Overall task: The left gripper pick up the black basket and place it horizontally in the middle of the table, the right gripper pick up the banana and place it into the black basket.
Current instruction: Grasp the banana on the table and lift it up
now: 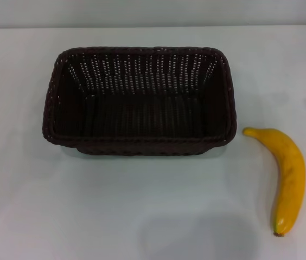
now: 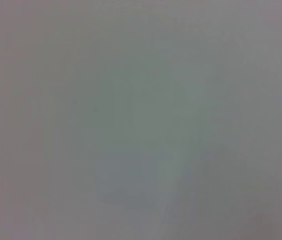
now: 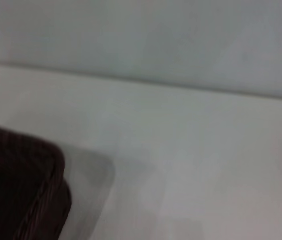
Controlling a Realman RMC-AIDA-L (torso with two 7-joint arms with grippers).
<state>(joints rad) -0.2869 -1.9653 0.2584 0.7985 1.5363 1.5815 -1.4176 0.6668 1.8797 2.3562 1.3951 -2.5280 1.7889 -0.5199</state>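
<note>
- Head view: black basket (image 1: 139, 101) sits upright on the white tabletop (image 1: 88, 206), long side running left-right, roughly mid-tabletop and toward the far half.
- Basket interior holds nothing visible; slotted far wall and braided rim are in plain sight.
- Banana (image 1: 287, 176) lies flat on the tabletop to the right of the basket, near its right front corner but apart from it, with a clear strip of tabletop between.
- Banana runs near-to-far with its curve bowing rightward; the greenish-brown tip is at the near end, the other end points toward the basket.
- My left end effector: not in any view. Left wrist view shows only a plain grey blur; nothing identifiable.
- My right end effector: not in any view. Right wrist view shows one corner of the basket (image 3: 21, 190), bare tabletop (image 3: 181, 150) beside it and a pale wall behind.
- Whether either end effector is spread or pressed together: cannot tell.
</note>
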